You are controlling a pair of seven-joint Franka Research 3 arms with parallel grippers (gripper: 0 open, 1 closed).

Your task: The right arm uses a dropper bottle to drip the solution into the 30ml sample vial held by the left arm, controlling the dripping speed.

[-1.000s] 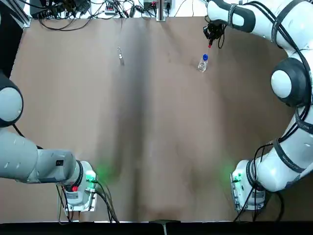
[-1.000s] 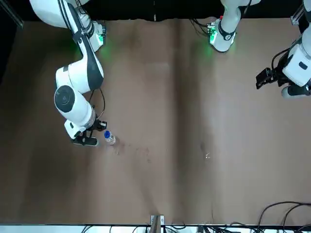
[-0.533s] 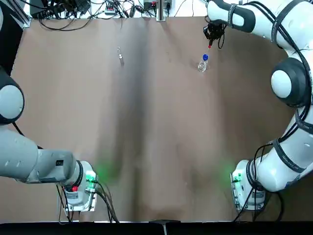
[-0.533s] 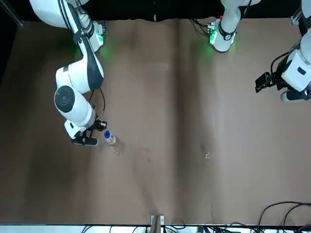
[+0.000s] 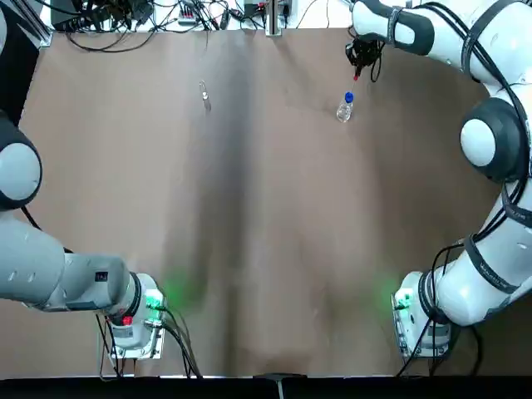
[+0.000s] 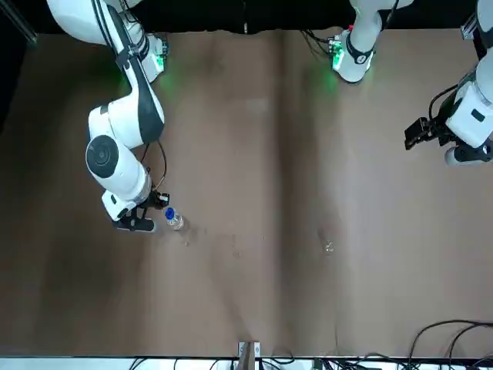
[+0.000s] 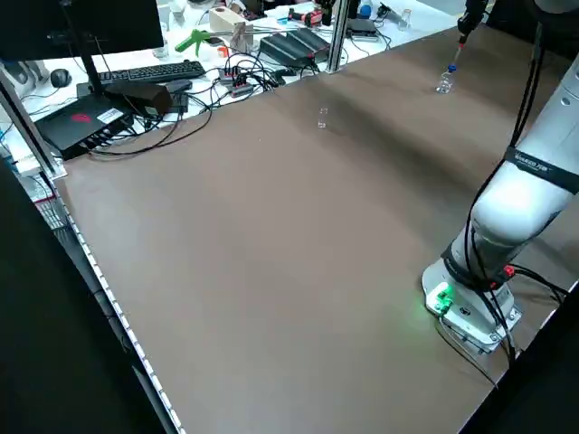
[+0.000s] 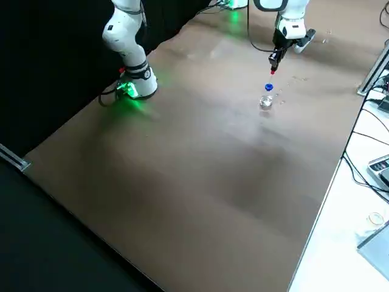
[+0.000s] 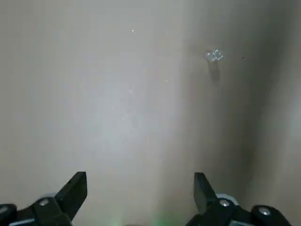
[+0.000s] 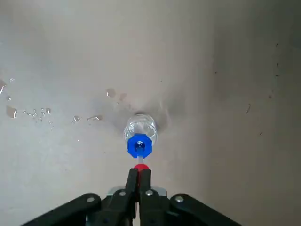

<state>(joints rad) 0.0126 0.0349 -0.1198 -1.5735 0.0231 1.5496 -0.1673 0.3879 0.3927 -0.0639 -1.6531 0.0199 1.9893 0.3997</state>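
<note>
Right end effector [image 10: 139,175]: pinching red dropper top [image 10: 141,166] | left end effector [image 9: 141,188]: wide | lettering: unreadable

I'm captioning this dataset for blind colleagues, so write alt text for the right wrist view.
The right gripper has its black fingers closed on a small red dropper top, which points at the blue collar of a clear glass bottle on the tabletop. Scattered droplets lie beside the bottle.
</note>
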